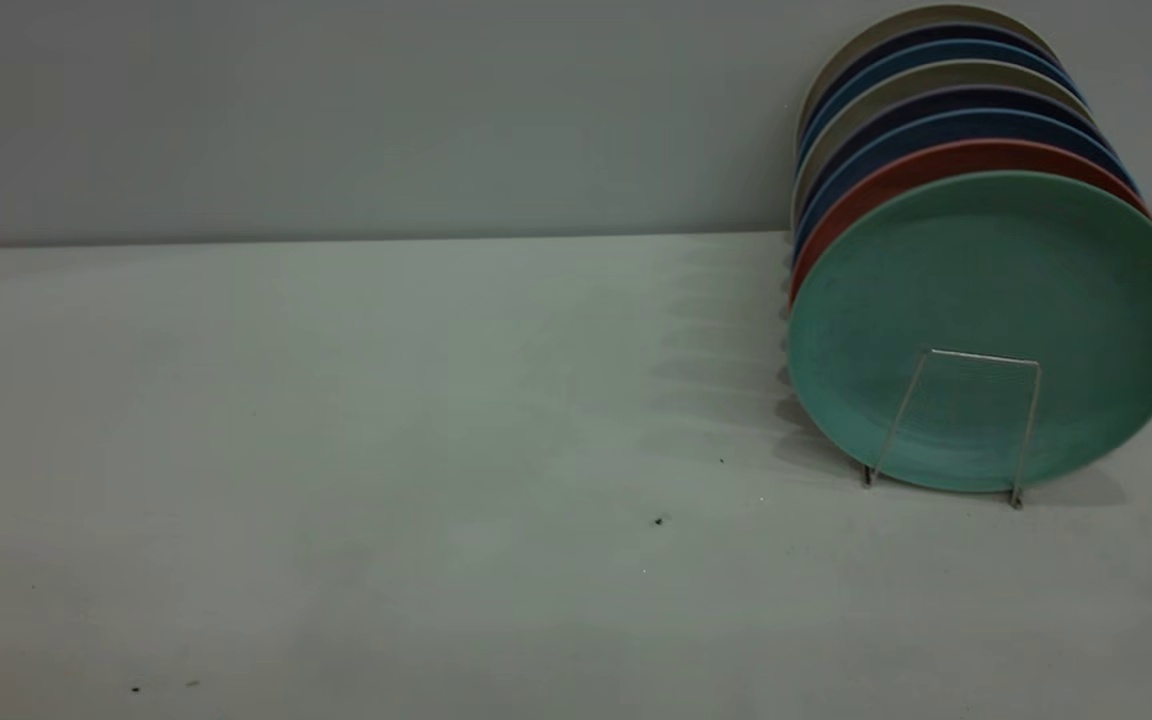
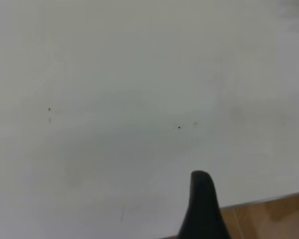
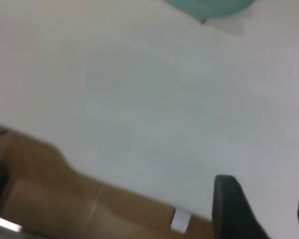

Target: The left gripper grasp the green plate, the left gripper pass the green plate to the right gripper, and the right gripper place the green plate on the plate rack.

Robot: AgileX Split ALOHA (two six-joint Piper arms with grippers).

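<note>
Spreading across the exterior view, the pale table [image 1: 336, 480] carries only a few dark specks on its left and middle stretch, and neither arm shows there. At the right, the green plate [image 1: 991, 320] stands on edge in the plate rack [image 1: 956, 425], at the front of the row, leaning back against a salmon-pink plate [image 1: 936, 165]; behind that come blue plates [image 1: 921, 135] and pale ones. One squared wire loop of the rack crosses the green plate's lower face.

The left gripper [image 2: 202, 211] hangs above bare tabletop near the wooden edge [image 2: 269, 219]; only one finger shows, but the gripper is open. The right gripper [image 3: 261, 211] sits over the table edge, well apart from the plate, its two fingers spread with a clear gap, holding nothing.
</note>
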